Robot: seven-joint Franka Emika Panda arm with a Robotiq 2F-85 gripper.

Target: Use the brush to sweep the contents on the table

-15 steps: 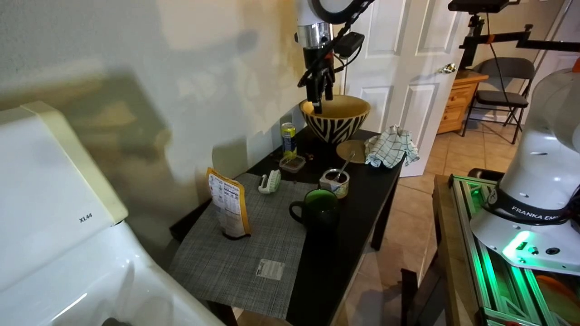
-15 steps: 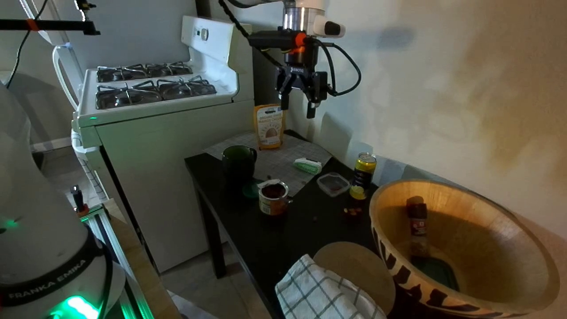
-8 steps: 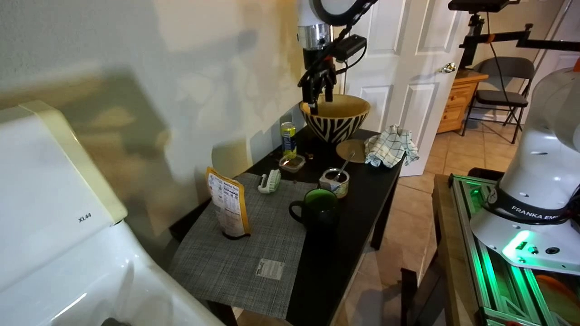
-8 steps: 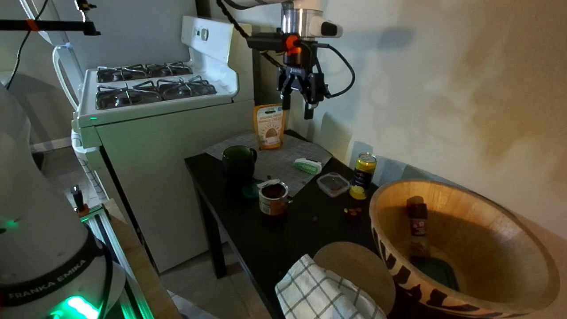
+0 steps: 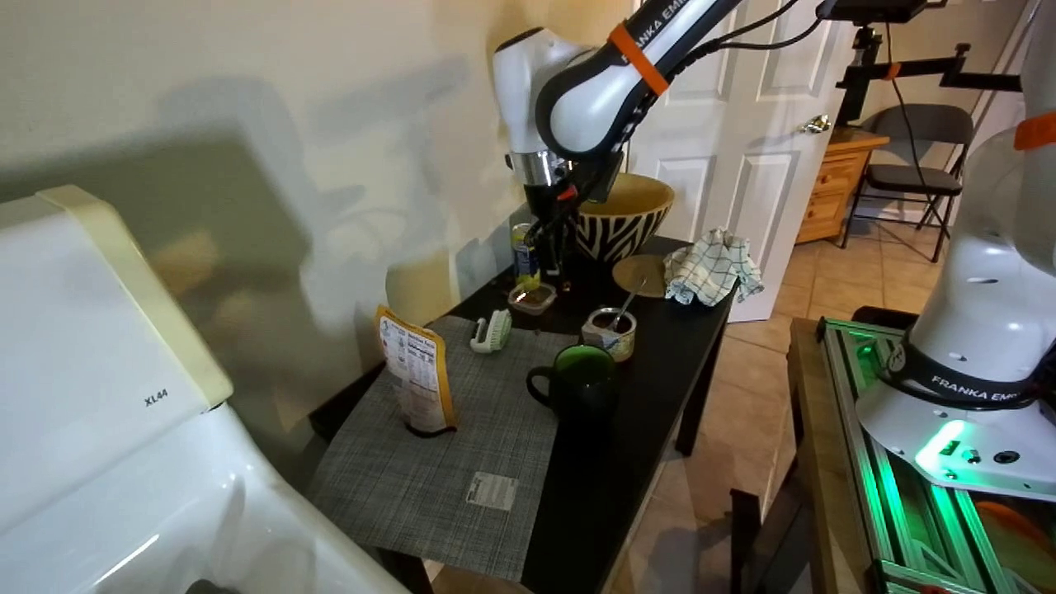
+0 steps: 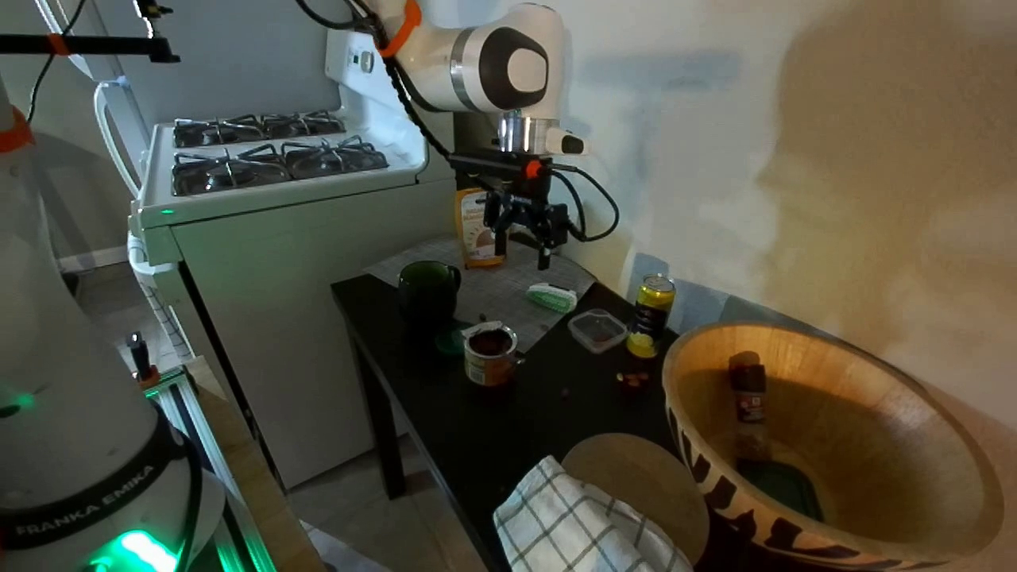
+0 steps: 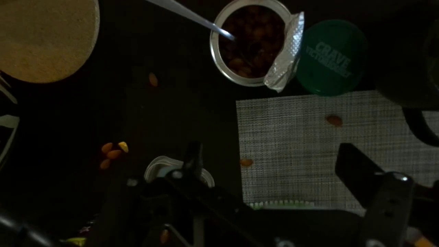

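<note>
- In an exterior view, the gripper (image 6: 522, 256) hangs over the table (image 6: 548, 421), its two fingers released and parted
- Also there, the brush (image 6: 552, 298) lies on the grey mat (image 6: 502, 300), green bristles showing, apart from the fingers and near a clear tub (image 6: 597, 330)
- By that tub stands a yellow-and-black can (image 6: 651, 315), and near it sits the wooden bowl (image 6: 874, 413)
- In an exterior view, the gripper is dark, and I cannot tell there how its fingers stand
- There the brush lies on the mat between a pouch (image 5: 417, 371) standing upright and the tub
- A dark mug (image 5: 586, 392) stands near a tin (image 5: 609, 340) with a spoon (image 5: 631, 299) leaning in it; a checked cloth (image 5: 714, 268) lies partly over a round disc (image 5: 635, 276)
- In the wrist view, the fingers stand wide apart, and the brush's bristles show on the mat, the rest hidden by the gripper
- Nuts (image 7: 114, 154) lie loose on the table and mat, some bunched with a yellow piece (image 7: 123, 146)
- A green lid (image 7: 331, 57) lies beside the tin, whose foil (image 7: 284, 56) is folded back
</note>
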